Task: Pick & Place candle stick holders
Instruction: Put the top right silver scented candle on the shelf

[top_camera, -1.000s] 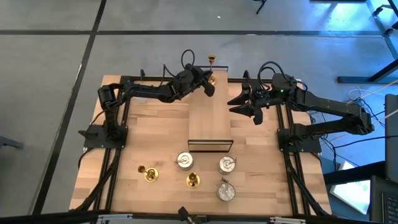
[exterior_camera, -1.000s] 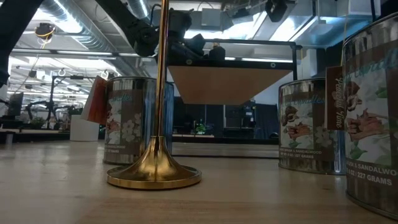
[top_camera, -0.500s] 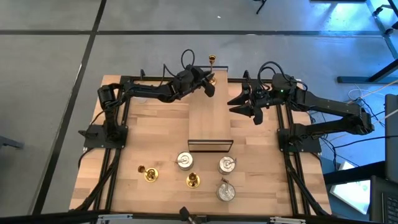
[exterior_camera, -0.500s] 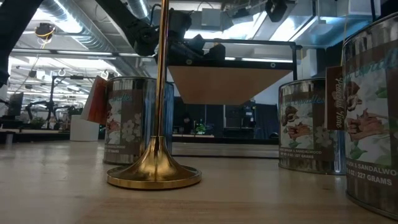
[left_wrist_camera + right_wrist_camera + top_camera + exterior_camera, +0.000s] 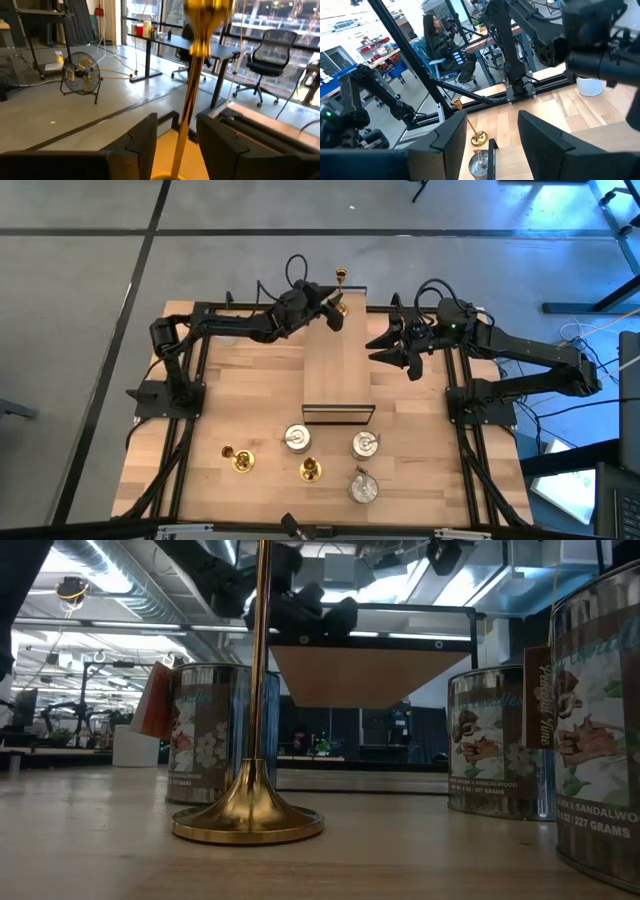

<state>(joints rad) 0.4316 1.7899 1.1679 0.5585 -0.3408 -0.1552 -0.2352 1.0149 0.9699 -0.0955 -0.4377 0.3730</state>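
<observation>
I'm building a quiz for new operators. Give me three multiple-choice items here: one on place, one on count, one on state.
1. Where does the brass holder by the left gripper stand? A far edge of the table; B near edge; C middle.
2. How many silver holders stand near the front? A two; B three; C five.
3. The right gripper is: A open, empty; B shut on brass; C shut on silver.
A, it stands at the far edge. B, three show there. A, its fingers stand apart, nothing between.

Grey floor [image 5: 60, 112] w/ fan [image 5: 81, 78], desk [image 5: 165, 45], office chair [image 5: 270, 55], big windows [image 5: 172, 12].
</observation>
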